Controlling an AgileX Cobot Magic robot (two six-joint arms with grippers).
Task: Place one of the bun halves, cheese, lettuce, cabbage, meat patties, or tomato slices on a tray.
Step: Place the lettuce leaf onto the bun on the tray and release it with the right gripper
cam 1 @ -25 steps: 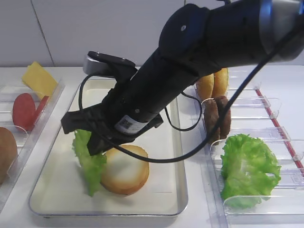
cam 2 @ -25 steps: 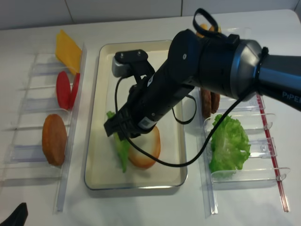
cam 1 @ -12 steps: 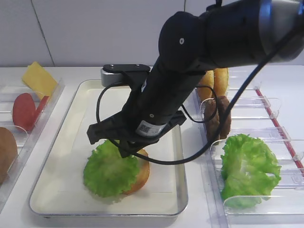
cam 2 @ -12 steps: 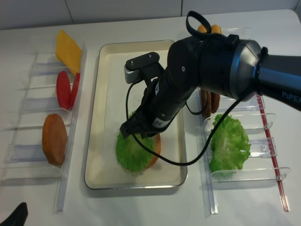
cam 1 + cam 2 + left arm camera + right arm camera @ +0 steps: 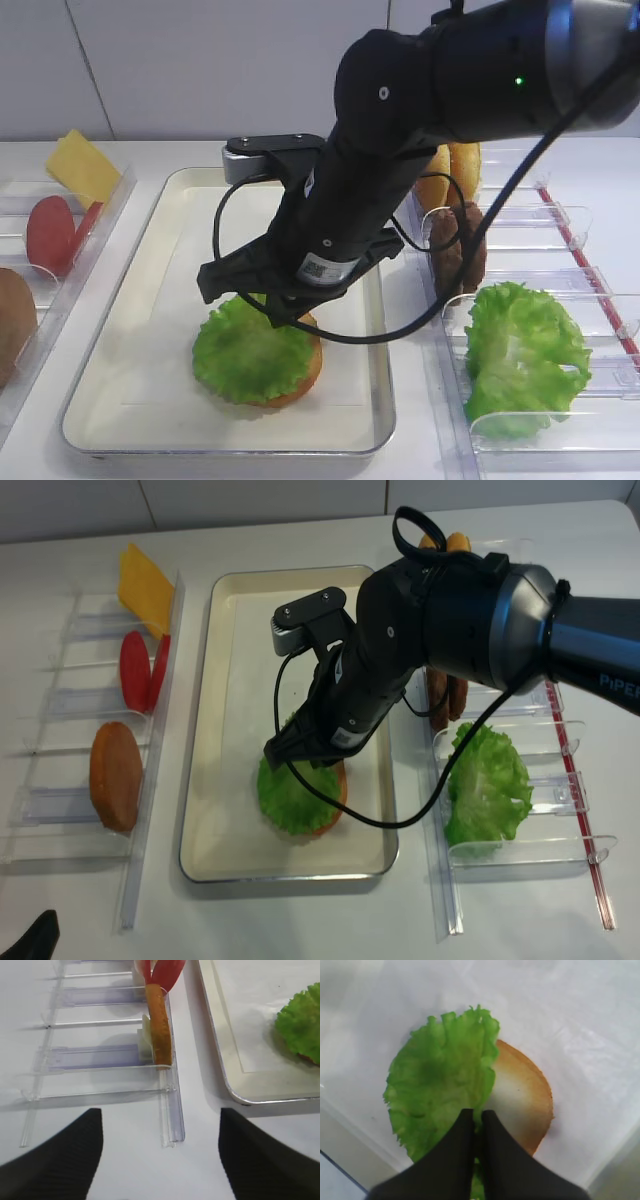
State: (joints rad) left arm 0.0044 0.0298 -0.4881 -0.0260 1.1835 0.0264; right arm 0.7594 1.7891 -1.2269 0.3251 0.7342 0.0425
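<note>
The lettuce (image 5: pixel 252 352) lies spread over a bun half (image 5: pixel 522 1097) on the paper-lined tray (image 5: pixel 235 680). It covers most of the bun's pale face, and a toasted rim (image 5: pixel 339 788) shows at its right side. My right gripper (image 5: pixel 476 1114) points down over the leaf's far edge, shut, with green leaf pinched between its black fingers. From above, the right arm hides the gripper's tips (image 5: pixel 300 762). My left gripper (image 5: pixel 160 1112) hovers open and empty over the bare table off the tray's left front corner, where the lettuce (image 5: pixel 302 1022) shows at the far right.
Clear holders on the left carry the cheese (image 5: pixel 143 578), tomato slices (image 5: pixel 135 670) and another bun half (image 5: pixel 115 775). Holders on the right carry bun halves (image 5: pixel 450 175), meat patties (image 5: pixel 445 695) and a bulky bunch of green leaves (image 5: pixel 487 780). The right arm spans the tray's middle.
The leaf hung upright beside the bun a second ago and now lies flat over it. My right gripper swung rightward across the tray, staying shut on the leaf.
</note>
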